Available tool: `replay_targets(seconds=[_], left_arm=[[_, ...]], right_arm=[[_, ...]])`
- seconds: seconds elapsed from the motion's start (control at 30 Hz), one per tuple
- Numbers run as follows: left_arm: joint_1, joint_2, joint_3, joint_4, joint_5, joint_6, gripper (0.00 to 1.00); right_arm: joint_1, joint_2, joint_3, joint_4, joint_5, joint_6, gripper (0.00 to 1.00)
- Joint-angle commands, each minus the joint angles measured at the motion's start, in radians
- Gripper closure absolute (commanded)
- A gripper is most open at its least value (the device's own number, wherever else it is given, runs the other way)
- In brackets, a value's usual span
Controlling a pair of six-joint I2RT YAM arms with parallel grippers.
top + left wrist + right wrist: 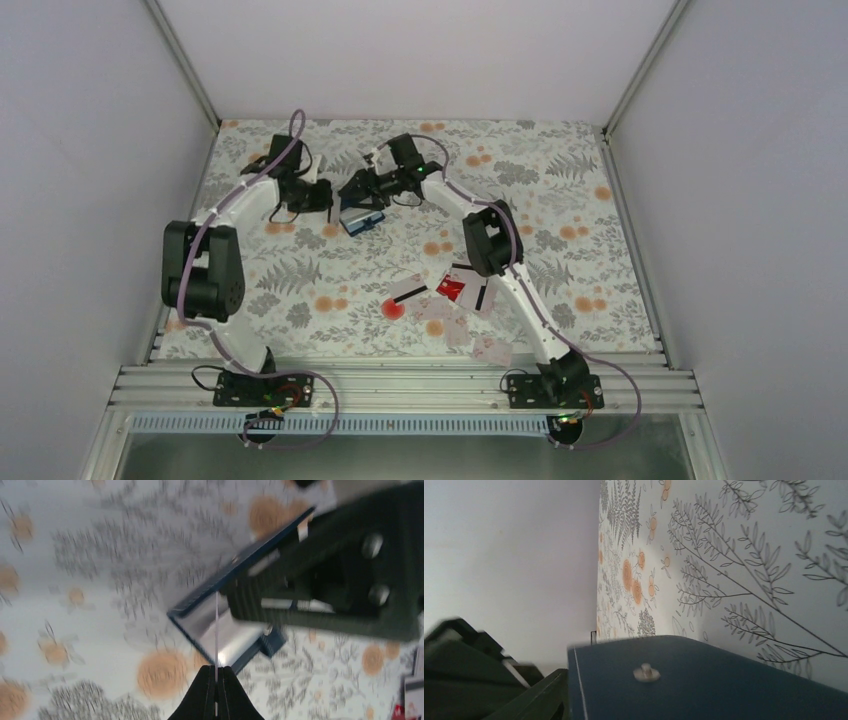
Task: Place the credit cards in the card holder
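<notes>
**A:** The left end effector [216, 674] is pinched shut on a card [216, 630], edge-on, aimed into the open card holder [235, 637].

**B:** The right end effector [360, 197] clamps the holder's cover, tilted above the surface [560, 200]. If the card enters askew, it may buckle or push the holder loose.

**A:** The other cards [452, 290] lie close together.

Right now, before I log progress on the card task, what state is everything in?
card holder: open, one cover raised.
held credit card: edge-on, pointed into the open holder.
loose credit cards: flat on the table, not inserted.
left gripper: shut on held credit card.
right gripper: holding card holder.
</notes>
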State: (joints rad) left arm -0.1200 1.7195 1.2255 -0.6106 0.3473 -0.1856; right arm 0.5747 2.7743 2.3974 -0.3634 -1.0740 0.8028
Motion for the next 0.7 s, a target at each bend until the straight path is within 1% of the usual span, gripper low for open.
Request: replay_targets(seconds=[0.0,0.23,0.43,0.5,0.67], left_arm=[[0.013,0.071,0.144,0.034,-0.046,0.018,0.98],[0.029,0.213,0.292,0.027,0.017,0.009,0.98],[0.029,0.294,0.342,0.027,0.037,0.015,0.98],[0.029,0.318,0.366,0.019,0.039,0.021,0.98],[0.029,0.354,0.401,0.009,0.045,0.036,0.98]], right_arm=[[-0.015,0.021,0.029,-0.049,-0.038,-0.021,0.33],[-0.032,-0.008,0.024,-0.095,-0.065,-0.066,0.32],[-0.059,-0.088,-0.002,-0.139,-0.053,-0.099,0.29],[-0.06,-0.131,-0.022,-0.178,-0.03,-0.13,0.28],[-0.06,-0.222,-0.148,-0.226,0.03,-0.17,0.28]])
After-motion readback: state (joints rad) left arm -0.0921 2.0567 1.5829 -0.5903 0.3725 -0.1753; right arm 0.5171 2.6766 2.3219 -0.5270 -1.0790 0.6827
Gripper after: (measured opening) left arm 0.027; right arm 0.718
